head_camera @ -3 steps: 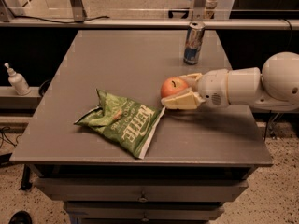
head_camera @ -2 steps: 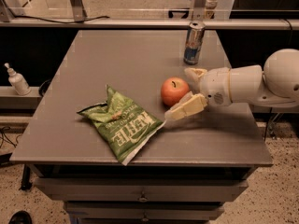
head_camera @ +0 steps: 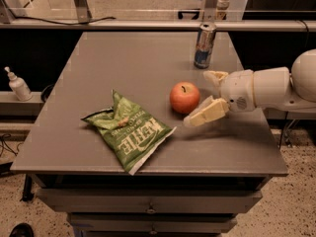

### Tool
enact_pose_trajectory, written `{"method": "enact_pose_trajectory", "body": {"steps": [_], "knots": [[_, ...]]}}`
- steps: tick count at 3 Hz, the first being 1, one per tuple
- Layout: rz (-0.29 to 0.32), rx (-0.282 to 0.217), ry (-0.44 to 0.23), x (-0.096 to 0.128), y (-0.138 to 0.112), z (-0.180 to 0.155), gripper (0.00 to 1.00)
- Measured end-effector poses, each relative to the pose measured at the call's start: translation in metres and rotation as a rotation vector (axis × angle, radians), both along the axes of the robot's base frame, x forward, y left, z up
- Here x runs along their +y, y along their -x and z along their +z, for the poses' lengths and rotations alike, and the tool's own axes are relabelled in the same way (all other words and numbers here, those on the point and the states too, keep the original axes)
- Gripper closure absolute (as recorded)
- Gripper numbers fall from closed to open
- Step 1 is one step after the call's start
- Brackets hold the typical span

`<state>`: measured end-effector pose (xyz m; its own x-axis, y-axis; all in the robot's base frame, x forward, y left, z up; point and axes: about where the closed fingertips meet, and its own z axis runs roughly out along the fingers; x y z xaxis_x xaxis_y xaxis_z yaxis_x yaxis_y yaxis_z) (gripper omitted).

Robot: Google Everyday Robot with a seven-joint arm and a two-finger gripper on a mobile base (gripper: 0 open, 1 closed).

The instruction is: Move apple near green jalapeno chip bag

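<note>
The red-orange apple (head_camera: 184,97) stands upright on the grey table (head_camera: 123,63), stem up, just right of the green jalapeno chip bag (head_camera: 128,131). The bag lies flat and crumpled near the table's front edge, white lettering up. My gripper (head_camera: 201,98) is open, right of the apple, with its cream fingers (head_camera: 207,112) spread. The apple sits free just left of the fingertips, not held. The white arm reaches in from the right.
A blue-and-silver drink can (head_camera: 204,46) stands behind the apple at the table's back. A white pump bottle (head_camera: 18,84) stands on a ledge off the table's left side. Drawers sit below the table's front edge.
The gripper has opened and let go of the apple, then drawn back to the right. The apple now rests on the table beside the bag.
</note>
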<state>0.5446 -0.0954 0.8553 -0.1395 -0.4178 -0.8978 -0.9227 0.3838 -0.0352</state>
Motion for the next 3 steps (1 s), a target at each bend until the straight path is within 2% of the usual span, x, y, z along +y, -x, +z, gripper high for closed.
{"method": "enact_pose_trajectory", "body": {"steps": [1,2,3], "knots": [[-0.061,-0.022,0.018,-0.054,0.002,0.014,0.0],[-0.12,-0.072,0.061,-0.118,0.0,0.039,0.0],[-0.141,-0.136,0.132,-0.168,-0.017,0.075,0.0]]}}
